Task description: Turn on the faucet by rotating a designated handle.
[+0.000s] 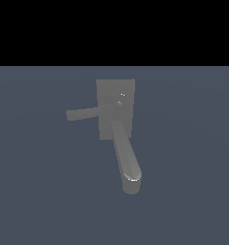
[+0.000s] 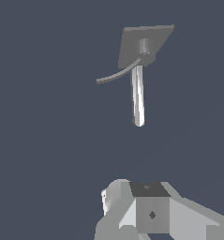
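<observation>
- Grey faucet [image 1: 117, 107] sat at centre of the exterior view, its oblong back plate [image 1: 128, 86] upright above the dark blue-grey floor [image 1: 39, 191].
- Thick spout [image 1: 125, 158] ran toward lower frame.
- Thin handle [image 1: 85, 114] projected from the hub [image 1: 119, 100] toward the exterior view's left.
- Gripper [image 2: 151, 211] well apart from faucet; finger state could not be told.

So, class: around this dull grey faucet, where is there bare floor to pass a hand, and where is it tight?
Bare blue-grey floor lies open all round the dull grey faucet. The only tight spot is the wedge between the thin flat handle bar and the thick rounded spout, close to the round hub.
</observation>
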Controlling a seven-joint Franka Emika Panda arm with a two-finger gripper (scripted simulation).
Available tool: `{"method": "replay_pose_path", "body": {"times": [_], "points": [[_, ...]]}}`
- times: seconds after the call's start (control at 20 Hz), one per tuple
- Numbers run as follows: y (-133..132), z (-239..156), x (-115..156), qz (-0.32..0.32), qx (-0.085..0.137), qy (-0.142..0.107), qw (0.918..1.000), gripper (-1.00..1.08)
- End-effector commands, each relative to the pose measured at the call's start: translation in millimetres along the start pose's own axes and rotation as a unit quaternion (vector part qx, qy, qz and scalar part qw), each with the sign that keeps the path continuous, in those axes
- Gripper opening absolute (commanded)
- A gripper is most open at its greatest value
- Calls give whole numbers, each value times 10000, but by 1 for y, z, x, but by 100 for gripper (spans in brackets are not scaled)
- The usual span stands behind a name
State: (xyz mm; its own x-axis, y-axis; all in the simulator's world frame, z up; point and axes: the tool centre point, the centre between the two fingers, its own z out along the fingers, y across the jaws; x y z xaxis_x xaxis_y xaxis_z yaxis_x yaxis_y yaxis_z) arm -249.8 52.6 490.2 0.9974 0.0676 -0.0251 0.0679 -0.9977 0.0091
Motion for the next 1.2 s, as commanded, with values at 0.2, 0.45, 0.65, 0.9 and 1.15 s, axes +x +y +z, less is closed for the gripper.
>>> {"method": "replay_pose_path", "body": {"times": [0.2, 0.45, 0.65, 0.9, 1.15], "points": [[2, -2, 0, 28, -127, 63, 9999, -100], [4, -7, 1, 111, -498, 229, 9984, -100], [7, -14, 2, 209, -952, 444, 9943, -100], [11, -28, 3, 369, -1734, 834, 9806, -100], [11, -49, 5, 534, -2672, 1328, 9529, -100]]}}
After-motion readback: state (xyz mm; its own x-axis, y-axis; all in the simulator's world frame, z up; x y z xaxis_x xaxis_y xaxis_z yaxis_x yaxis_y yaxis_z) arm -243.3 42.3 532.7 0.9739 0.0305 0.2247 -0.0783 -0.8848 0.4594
